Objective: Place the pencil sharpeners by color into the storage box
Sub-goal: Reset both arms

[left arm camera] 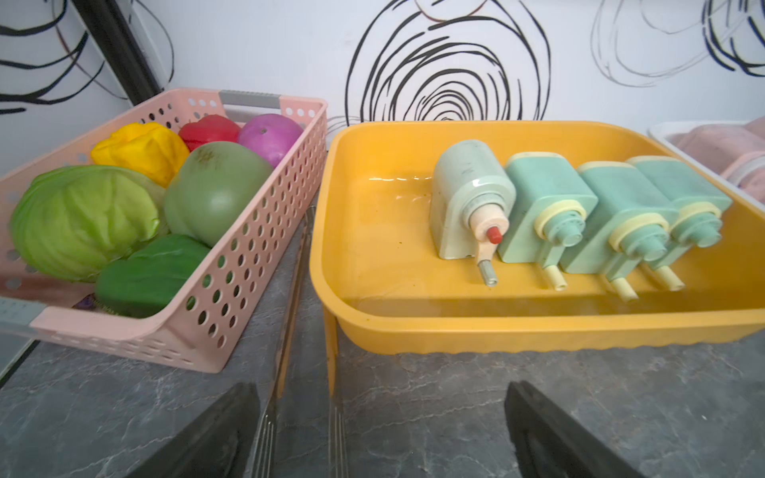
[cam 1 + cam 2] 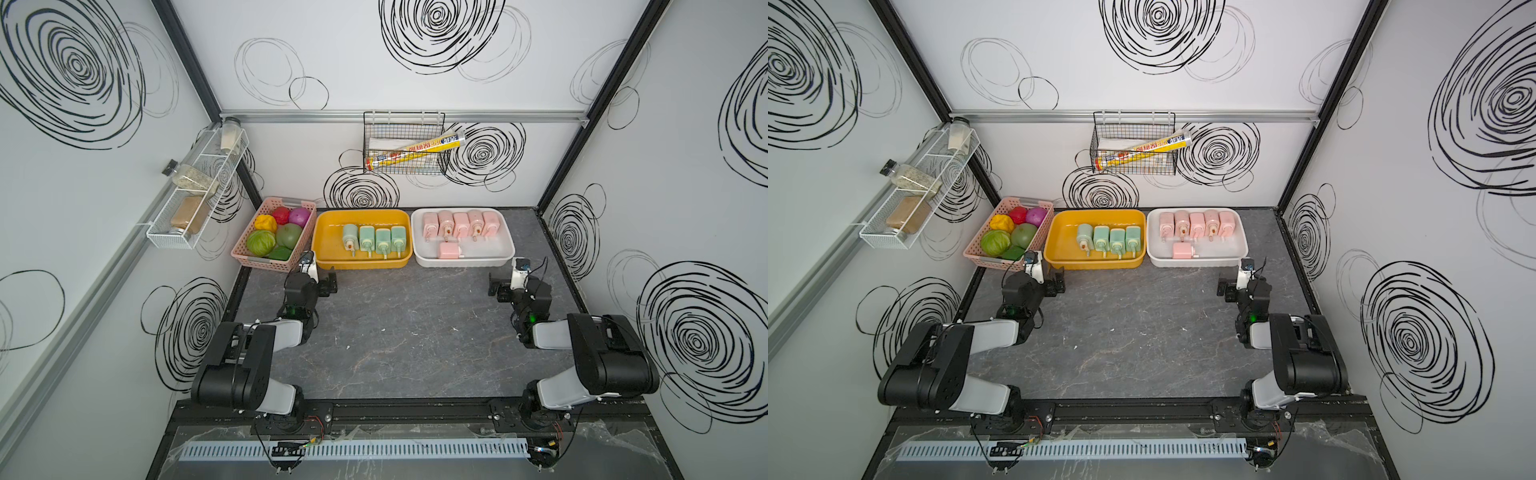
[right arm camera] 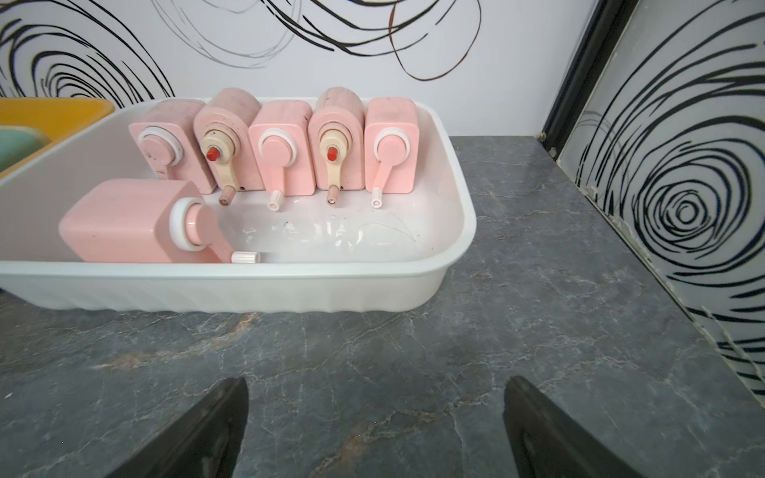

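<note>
Several mint green pencil sharpeners (image 2: 374,240) (image 2: 1108,239) (image 1: 579,215) stand in a row inside the yellow storage box (image 2: 328,239) (image 1: 538,331). Several pale pink pencil sharpeners (image 2: 461,224) (image 2: 1196,224) (image 3: 281,149) line the back of the white storage box (image 2: 492,249) (image 3: 248,289). One more pink sharpener (image 2: 449,250) (image 3: 124,221) lies on its side in front of them. My left gripper (image 2: 327,284) (image 1: 381,397) hangs open and empty just before the yellow box. In front of the white box's right corner, my right gripper (image 2: 498,286) (image 3: 376,393) is open and empty too.
A pink perforated basket (image 2: 249,259) (image 1: 232,289) of toy vegetables sits left of the yellow box. A black wire basket (image 2: 403,143) holding a long tube hangs on the back wall. A white rack (image 2: 195,195) with jars is mounted on the left wall.
</note>
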Controlling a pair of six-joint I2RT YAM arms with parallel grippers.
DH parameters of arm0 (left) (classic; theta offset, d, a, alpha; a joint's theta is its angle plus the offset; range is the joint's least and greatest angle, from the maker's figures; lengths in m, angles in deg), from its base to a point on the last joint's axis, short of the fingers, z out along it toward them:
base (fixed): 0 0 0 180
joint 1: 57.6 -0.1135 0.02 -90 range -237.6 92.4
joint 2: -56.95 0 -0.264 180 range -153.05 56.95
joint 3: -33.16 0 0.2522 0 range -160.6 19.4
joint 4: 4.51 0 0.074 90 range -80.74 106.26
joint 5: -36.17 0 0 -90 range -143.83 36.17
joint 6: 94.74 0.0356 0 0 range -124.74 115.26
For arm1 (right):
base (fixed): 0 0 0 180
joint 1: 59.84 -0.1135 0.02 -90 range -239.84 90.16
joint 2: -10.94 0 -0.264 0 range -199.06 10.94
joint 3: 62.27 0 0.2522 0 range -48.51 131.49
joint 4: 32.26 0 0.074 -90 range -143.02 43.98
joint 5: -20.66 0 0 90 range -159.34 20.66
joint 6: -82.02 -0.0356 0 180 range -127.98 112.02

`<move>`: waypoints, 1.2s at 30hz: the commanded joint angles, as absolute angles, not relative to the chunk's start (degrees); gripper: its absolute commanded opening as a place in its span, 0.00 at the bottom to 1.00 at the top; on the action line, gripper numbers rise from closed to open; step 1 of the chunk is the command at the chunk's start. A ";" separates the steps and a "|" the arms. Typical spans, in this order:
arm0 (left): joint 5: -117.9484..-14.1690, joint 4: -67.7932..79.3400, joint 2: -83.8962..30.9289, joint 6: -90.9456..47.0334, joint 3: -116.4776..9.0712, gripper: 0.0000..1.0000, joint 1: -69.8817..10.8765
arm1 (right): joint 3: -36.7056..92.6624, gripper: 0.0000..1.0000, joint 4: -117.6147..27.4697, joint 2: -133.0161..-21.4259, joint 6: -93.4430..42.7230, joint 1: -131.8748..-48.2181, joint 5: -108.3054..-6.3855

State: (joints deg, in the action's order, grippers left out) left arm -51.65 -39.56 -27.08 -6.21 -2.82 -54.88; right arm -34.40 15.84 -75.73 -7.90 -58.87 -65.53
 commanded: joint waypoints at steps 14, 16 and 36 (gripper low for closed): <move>-52.68 -64.85 -27.51 -3.32 7.72 0.99 -53.84 | -37.13 1.00 27.10 -75.68 -6.48 -58.26 -61.22; -51.42 -64.57 -27.78 -3.75 7.32 0.99 -53.91 | -37.09 1.00 27.11 -75.73 -6.49 -58.20 -61.08; -46.36 -65.09 -27.44 -5.35 7.77 0.99 -53.47 | -36.05 1.00 25.34 -75.90 -7.91 -58.17 -64.55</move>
